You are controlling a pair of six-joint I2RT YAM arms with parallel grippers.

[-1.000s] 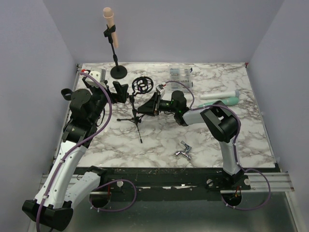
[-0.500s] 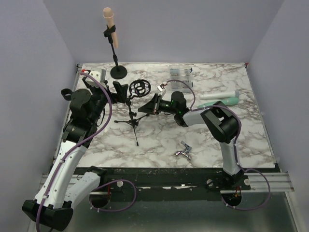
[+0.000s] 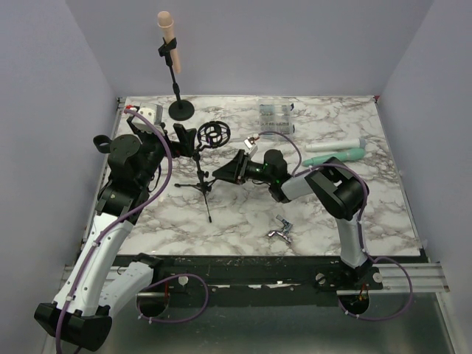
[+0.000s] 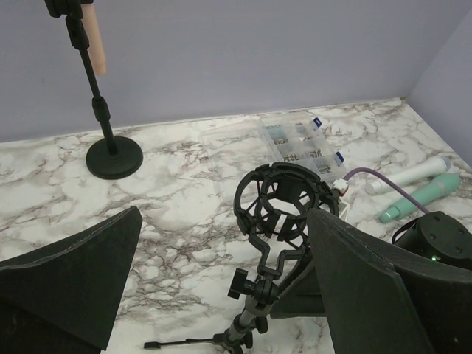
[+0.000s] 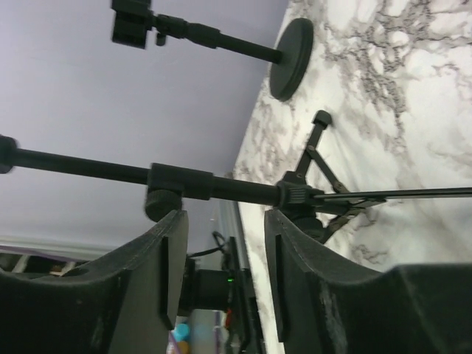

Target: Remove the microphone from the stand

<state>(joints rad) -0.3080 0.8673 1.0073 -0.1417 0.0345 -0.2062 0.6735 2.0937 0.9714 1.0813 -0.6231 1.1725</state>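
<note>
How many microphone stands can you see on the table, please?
2. The round-base stand is at the back left, holding the microphone; the tripod stand, with an empty shock mount, is nearer, mid-left. None looks hidden.

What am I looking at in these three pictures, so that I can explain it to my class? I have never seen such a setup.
These are two robot arms bolted to the near edge of a marble table, each ending in a two-finger gripper. The wide picture is taken from above and behind them. The other two come from cameras on the wrists, so the dark shapes at their lower edges are the robot's own fingers.

On the table are a small tripod stand with an empty round cradle and, at the back, a tall stand clipping a beige microphone. There are also a clear box, a white stick, a green stick and a small metal part.

The left gripper is wide open, facing the cradle. The right gripper, jaws apart, sits by the tripod's pole. Neither holds anything.
</note>
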